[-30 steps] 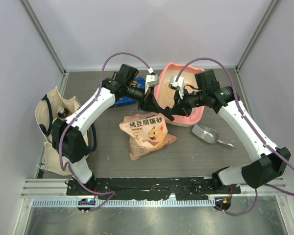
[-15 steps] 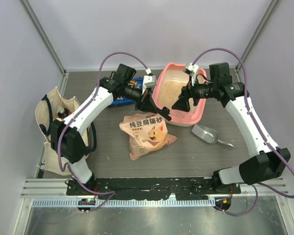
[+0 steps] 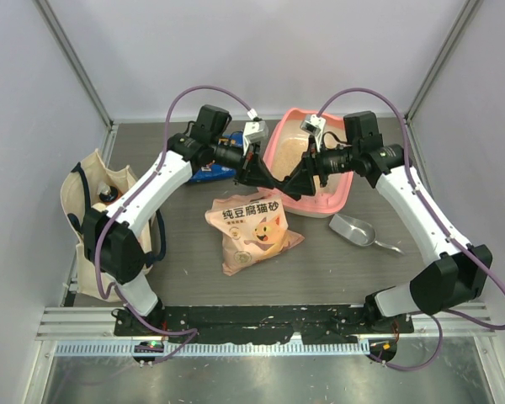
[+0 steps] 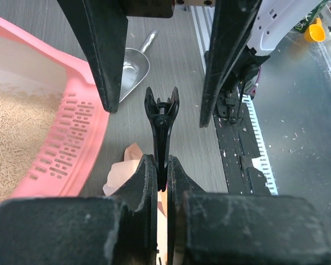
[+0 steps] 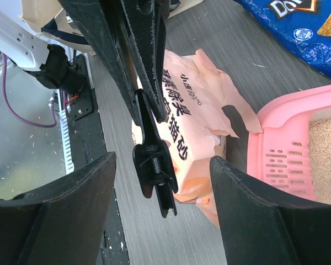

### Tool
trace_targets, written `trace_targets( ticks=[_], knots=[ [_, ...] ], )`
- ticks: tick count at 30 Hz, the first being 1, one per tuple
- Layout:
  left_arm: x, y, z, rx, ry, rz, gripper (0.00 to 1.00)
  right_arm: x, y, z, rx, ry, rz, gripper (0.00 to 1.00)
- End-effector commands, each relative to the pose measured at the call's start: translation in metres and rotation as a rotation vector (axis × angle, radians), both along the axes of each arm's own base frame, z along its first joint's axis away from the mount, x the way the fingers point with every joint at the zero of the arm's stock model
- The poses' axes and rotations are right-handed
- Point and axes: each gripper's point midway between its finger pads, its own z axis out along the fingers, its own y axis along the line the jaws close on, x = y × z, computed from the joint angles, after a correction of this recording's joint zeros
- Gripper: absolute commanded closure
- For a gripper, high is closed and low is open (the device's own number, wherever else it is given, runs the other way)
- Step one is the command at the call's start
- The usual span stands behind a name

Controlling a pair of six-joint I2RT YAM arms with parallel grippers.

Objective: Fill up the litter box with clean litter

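Note:
The pink litter box (image 3: 342,197) stands at the back right with pale clean litter (image 3: 288,150) inside; its slotted ledge (image 4: 66,144) and litter (image 4: 11,138) also show in the left wrist view. My left gripper (image 4: 161,165) is shut on a black spring clip (image 4: 161,118), held in the air beside the box's near left corner. My right gripper (image 5: 161,161) is open, one finger (image 5: 71,210) on each side of the clip's spring end (image 5: 154,165), not touching it. The two grippers meet over the table (image 3: 284,181). The pinkish litter bag (image 3: 252,223) lies below them.
A metal scoop (image 3: 353,229) lies right of the bag. A blue Doritos bag (image 3: 210,172) sits behind the left arm. A cream tote bag (image 3: 88,210) stands at the left edge. The table's front rail (image 3: 236,324) carries both arm bases.
My right gripper opened, swung away to the right over the box, then came back so its open fingers flank the clip. The left gripper stayed shut on the clip, shifting slightly.

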Motion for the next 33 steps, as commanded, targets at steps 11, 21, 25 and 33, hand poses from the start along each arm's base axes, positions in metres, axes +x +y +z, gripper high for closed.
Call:
trace_targets(
  ticks=[11,21,25,33],
  knots=[
    [-0.0020,-0.0047,0.0176,-0.062,0.020,-0.021,1.00,-0.0018,0.0072,0.0058,0.053,0.011,0.027,0.47],
    [0.0008,-0.0064,0.0160,-0.056,0.044,-0.025,1.00,0.0059,0.0086,0.0123,0.063,-0.002,0.000,0.42],
    [0.0012,-0.0067,0.0158,-0.054,0.050,-0.024,1.00,0.0056,0.0086,0.0125,0.063,0.000,0.002,0.42],
    [0.0033,-0.0051,0.0167,-0.057,0.049,-0.015,1.00,0.0026,0.0062,0.0050,0.047,0.015,0.002,0.43]
  ],
)
